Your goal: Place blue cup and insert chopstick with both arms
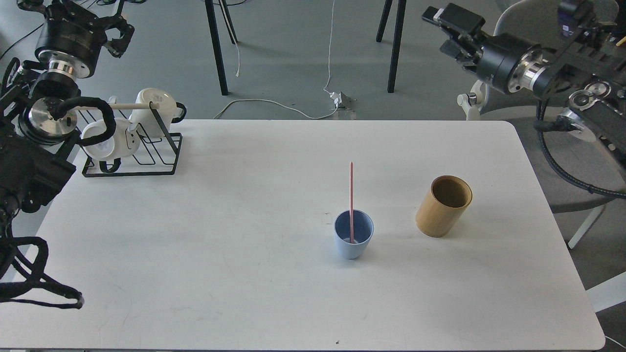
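The blue cup [353,247] stands upright on the white table [220,254], right of centre. The pink chopstick [351,195] stands almost upright in the cup, free of any gripper, its top well above the rim. My right gripper [451,50] is raised far up at the top right, beyond the table's far edge; its fingers look apart and hold nothing. My left gripper [121,38] is at the top left, above the rack, open and empty.
A tan cylindrical holder [442,208] stands right of the cup. A black wire rack [146,156] with white mugs [154,110] sits at the far left corner. A grey chair [538,83] is beyond the right end.
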